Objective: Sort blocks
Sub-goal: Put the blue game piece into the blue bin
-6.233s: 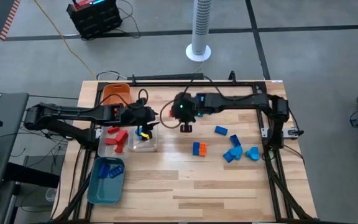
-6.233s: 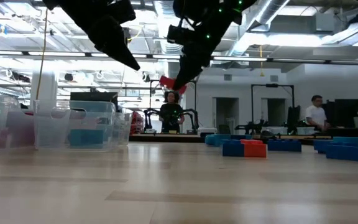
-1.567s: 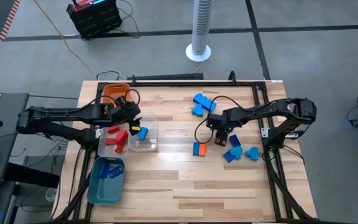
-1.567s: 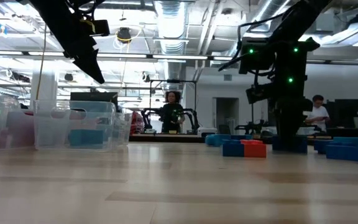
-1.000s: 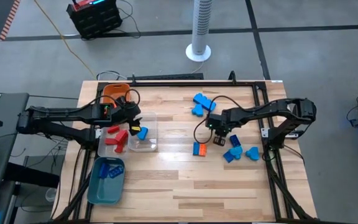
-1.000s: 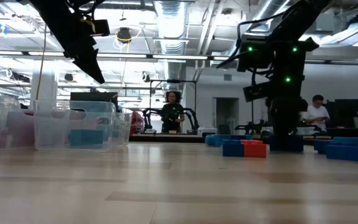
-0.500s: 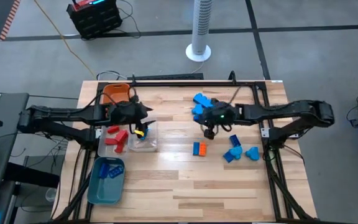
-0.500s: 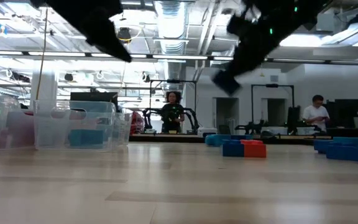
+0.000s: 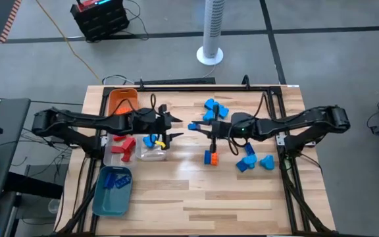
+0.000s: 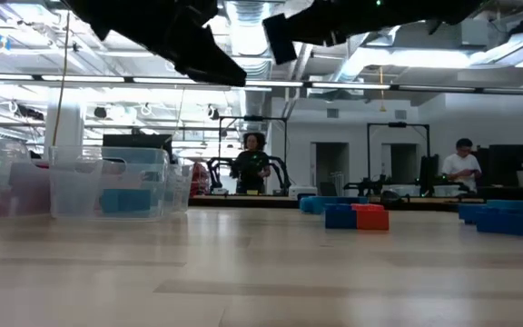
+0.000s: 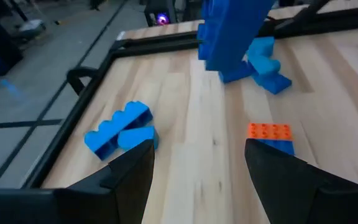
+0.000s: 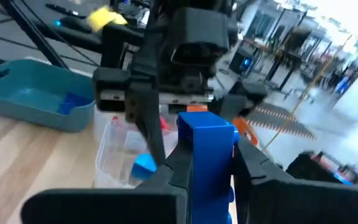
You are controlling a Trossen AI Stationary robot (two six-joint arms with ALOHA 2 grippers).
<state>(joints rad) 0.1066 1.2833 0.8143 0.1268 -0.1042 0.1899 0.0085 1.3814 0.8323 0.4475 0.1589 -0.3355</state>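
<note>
**Right pincer holds a blue block in mid-air, facing the left pincer**

Both arms reach toward the worktop [image 9: 196, 197] centre, pincers facing each other and raised off the surface – the low view shows them only at its upper edge.

Right pincer [image 12: 211, 163]: clamped on a blue block [image 12: 207, 155], which stands up between its two fingers in the right wrist view. In the high view the block [image 9: 193, 126] shows as a blue spot at the tip of the right arm, between the two arms. The left wrist view sees the same block [image 11: 232, 31] hanging above the wood.

Left pincer [image 9: 174, 125]: fingers spread wide, nothing between them. It sits just beside the clear tray [image 9: 151, 153], pointing at the right pincer, with a small gap to the block.

Loose blocks on the worktop:
- blue cluster [image 9: 212, 109] at the far edge, behind the right arm
- orange-on-blue pair [image 9: 210, 157] near the centre, under the right arm
- blue group [image 9: 252, 161] by the right frame – three or four pieces, exact count unclear

Trays, all on the left side:
- orange tray [image 9: 122, 100] at the far corner, partly under the left arm
- red blocks [image 9: 123, 146] beside the clear tray; whether they lie in a tray of their own I cannot tell
- one blue piece [image 9: 151, 141] in the clear tray
- teal tray [image 9: 112, 191] at the near edge, blue pieces inside

People stand in the room beyond, seen in the low view
</note>
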